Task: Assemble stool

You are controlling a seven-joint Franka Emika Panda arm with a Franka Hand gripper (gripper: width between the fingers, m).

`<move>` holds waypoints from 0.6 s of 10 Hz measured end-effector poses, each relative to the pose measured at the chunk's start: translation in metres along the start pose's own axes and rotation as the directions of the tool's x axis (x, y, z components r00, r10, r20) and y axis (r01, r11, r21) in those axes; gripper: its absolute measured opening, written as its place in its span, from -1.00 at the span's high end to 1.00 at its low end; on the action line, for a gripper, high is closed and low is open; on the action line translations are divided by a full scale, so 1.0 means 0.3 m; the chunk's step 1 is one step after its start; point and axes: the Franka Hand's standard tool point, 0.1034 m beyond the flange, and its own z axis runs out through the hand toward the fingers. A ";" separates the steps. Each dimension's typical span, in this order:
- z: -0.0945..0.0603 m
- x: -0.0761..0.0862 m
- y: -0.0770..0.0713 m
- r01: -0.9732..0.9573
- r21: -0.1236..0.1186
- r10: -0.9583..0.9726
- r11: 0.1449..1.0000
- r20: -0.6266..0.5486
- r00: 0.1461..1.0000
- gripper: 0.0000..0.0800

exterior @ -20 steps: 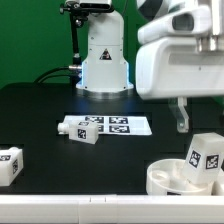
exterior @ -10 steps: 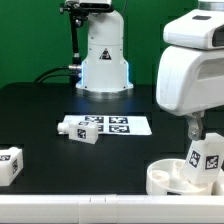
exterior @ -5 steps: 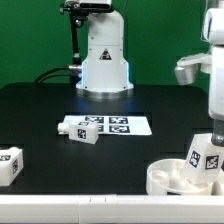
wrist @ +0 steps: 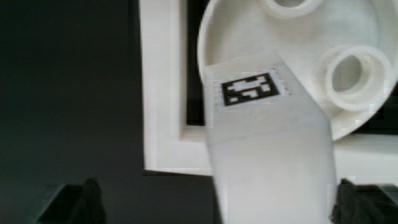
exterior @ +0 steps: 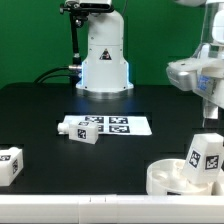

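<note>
The round white seat (exterior: pixel 172 180) lies at the front on the exterior view's right. One tagged white leg (exterior: pixel 206 156) stands up from it. My gripper (exterior: pixel 212 112) hangs just above that leg at the frame's edge. In the wrist view the leg (wrist: pixel 267 140) and its tag run between my two dark fingertips (wrist: pixel 79 203), which stand wide apart. The gripper (wrist: pixel 222 208) is open around the leg, and the seat (wrist: pixel 267 30) with a round hole lies behind it. A second leg (exterior: pixel 78 130) lies by the marker board. A third leg (exterior: pixel 8 165) lies at the exterior view's far left.
The marker board (exterior: pixel 118 126) lies flat in the middle of the black table. The robot base (exterior: pixel 104 60) stands behind it. The table's white front edge (exterior: pixel 70 208) runs close to the seat and also shows in the wrist view (wrist: pixel 164 110).
The arm has swung toward the exterior view's right. The leg on the seat and the other legs have not moved.
</note>
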 end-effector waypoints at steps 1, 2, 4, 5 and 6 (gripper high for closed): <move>0.000 0.000 0.010 0.098 -0.018 -0.099 0.995 -0.003 0.995 -0.62; -0.001 0.002 0.016 0.108 -0.026 -0.108 0.994 -0.005 0.994 -0.62; -0.005 0.004 0.017 0.088 -0.034 -0.088 0.996 -0.007 0.996 -0.62; -0.022 0.000 0.017 0.079 -0.029 -0.079 0.996 -0.004 0.997 -0.62; -0.046 -0.001 0.017 0.069 -0.025 -0.069 0.997 0.000 0.998 -0.62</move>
